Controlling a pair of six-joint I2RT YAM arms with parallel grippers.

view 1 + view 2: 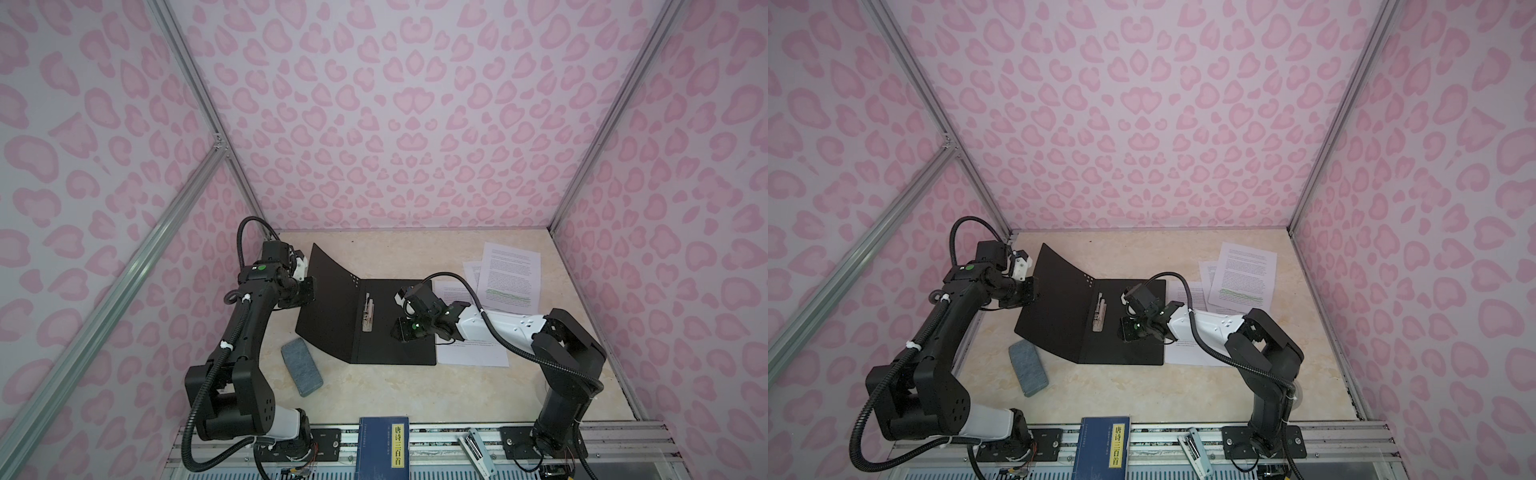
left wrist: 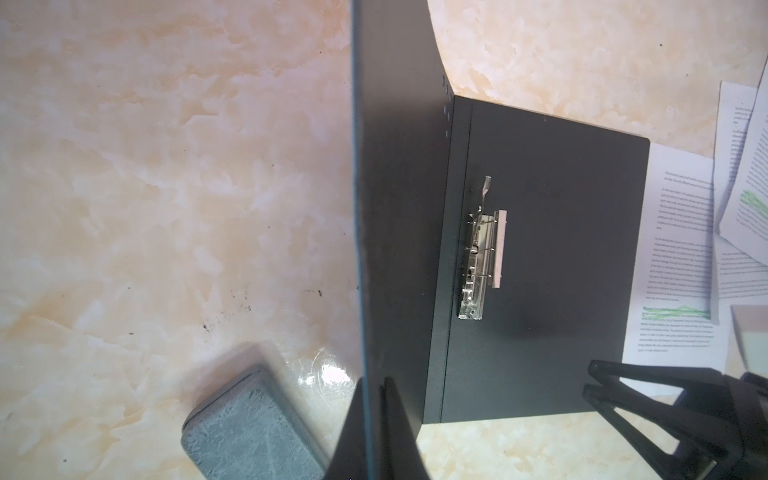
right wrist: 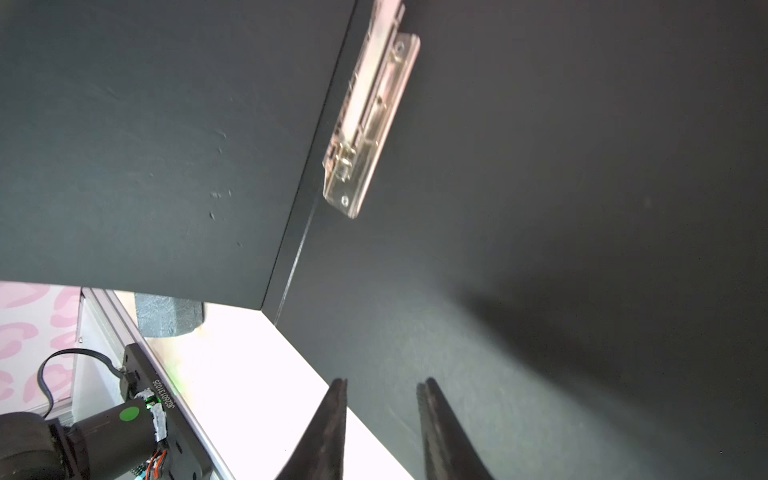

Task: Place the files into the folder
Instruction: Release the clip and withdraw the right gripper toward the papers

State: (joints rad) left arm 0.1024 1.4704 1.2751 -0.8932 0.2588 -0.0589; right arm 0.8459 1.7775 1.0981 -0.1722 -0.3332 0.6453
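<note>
The left hand point(image 2: 372, 384) is clenched on the raised cover of the open folder point(image 1: 374, 332). The right hand point(image 3: 384, 380) hovers released above the folder's flat half. The files point(image 1: 509, 274) lie on the tabletop point(image 1: 415, 395) just beside that half.

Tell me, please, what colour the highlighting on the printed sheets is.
Green, on the white files printed in black; clearest in the left wrist view.
</note>
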